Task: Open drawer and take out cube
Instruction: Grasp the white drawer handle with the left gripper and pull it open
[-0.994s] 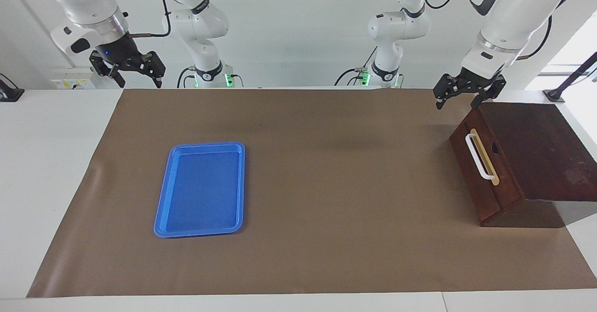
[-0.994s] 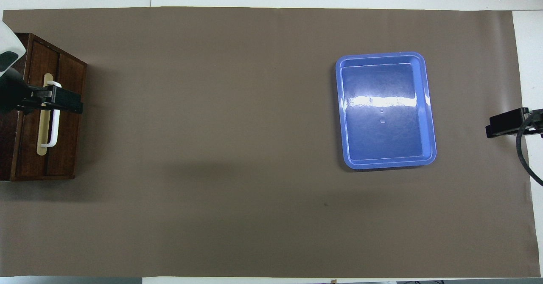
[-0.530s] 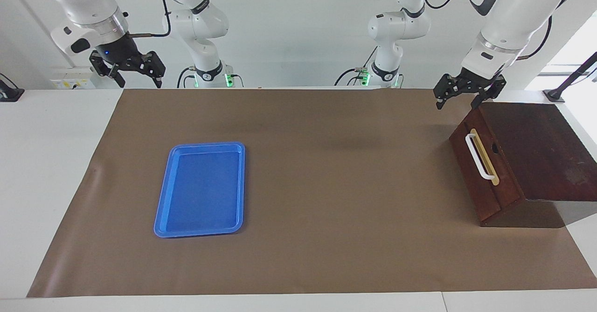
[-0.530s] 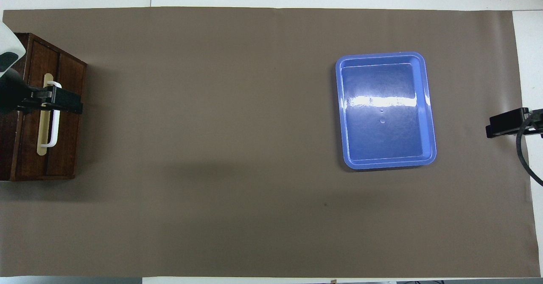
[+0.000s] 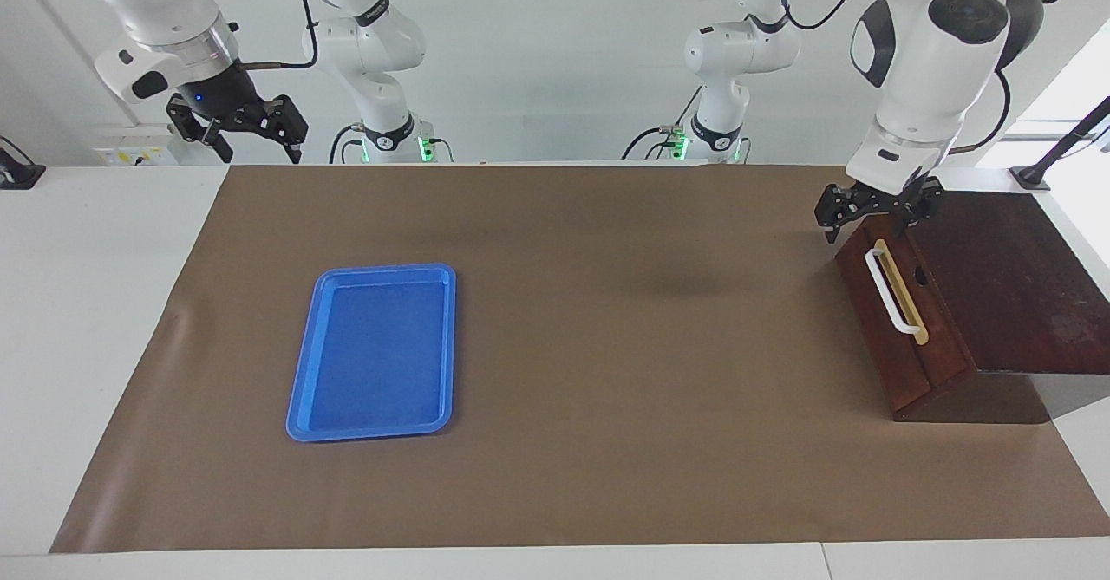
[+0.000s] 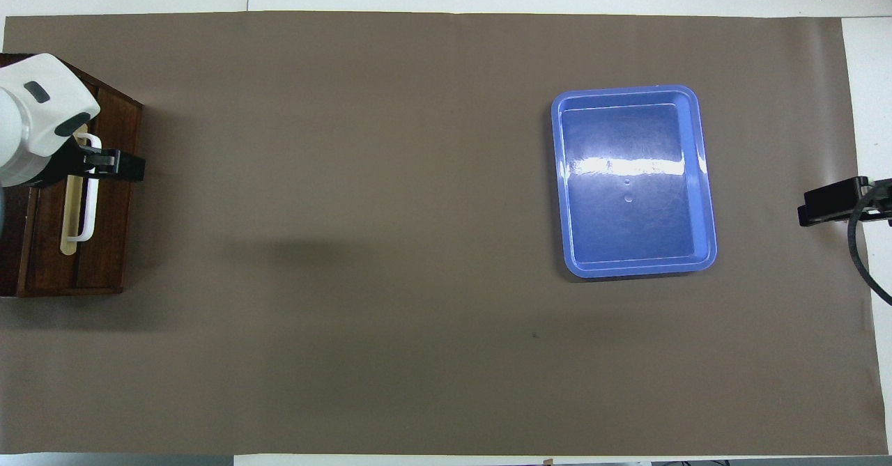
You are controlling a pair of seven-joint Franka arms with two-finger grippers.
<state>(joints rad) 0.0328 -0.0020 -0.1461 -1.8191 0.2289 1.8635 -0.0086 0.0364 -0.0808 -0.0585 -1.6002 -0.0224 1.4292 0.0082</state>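
Right gripper (image 5: 253,138) waits raised over the table edge, fingers apart. Left gripper (image 5: 874,216), jaws spread and empty, hangs by the middle of the shut drawer (image 5: 897,320), seemingly just above its handle (image 5: 891,292). Tray (image 5: 375,351) lies farther out. Cube unseen.

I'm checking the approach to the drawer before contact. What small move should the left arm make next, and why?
Probably lower the left gripper onto the white handle and close. The drawer is shut, no cube shows, and the open gripper hangs just over the handle's middle, not yet around it. The right gripper waits, open.
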